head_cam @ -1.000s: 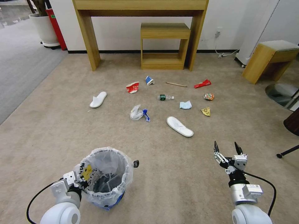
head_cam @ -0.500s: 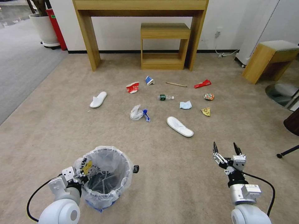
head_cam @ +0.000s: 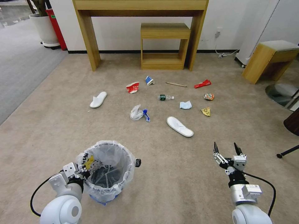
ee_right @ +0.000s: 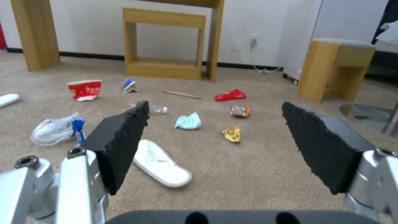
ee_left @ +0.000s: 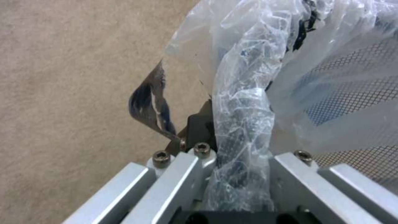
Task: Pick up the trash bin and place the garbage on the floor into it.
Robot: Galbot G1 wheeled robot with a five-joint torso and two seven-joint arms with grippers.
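Trash bin sits lower left of the head view, black mesh wall lined with a crinkly clear bag puffed over the rim; left gripper at its near-left rim; in the left wrist view the fingers are clamped on the bagged rim, plastic bunched between them; cannot tell for certain whether the bin's base is clear of the floor, beige carpet.

Right gripper hovers lower right of the head view, above bare carpet; fingers wide apart, nothing between them; pointed toward the litter.

Garbage spread mid-frame, well apart from the bin: near white slipper closest to the right gripper; second slipper off to the left; plastic bag with a blue scrap; crushed red cup; blue cup; green-label bottle; blue mask; wooden stick; red wrapper; can; yellow wrapper.

Step in hand, as judged: securing and carrying the bin; no litter collected by the right arm yet. Next move calls for bringing bin and free arm closer to the litter, the near slipper being the likeliest first pick; the grip holds partly on slippery bag, so the rim could slide if tilted.
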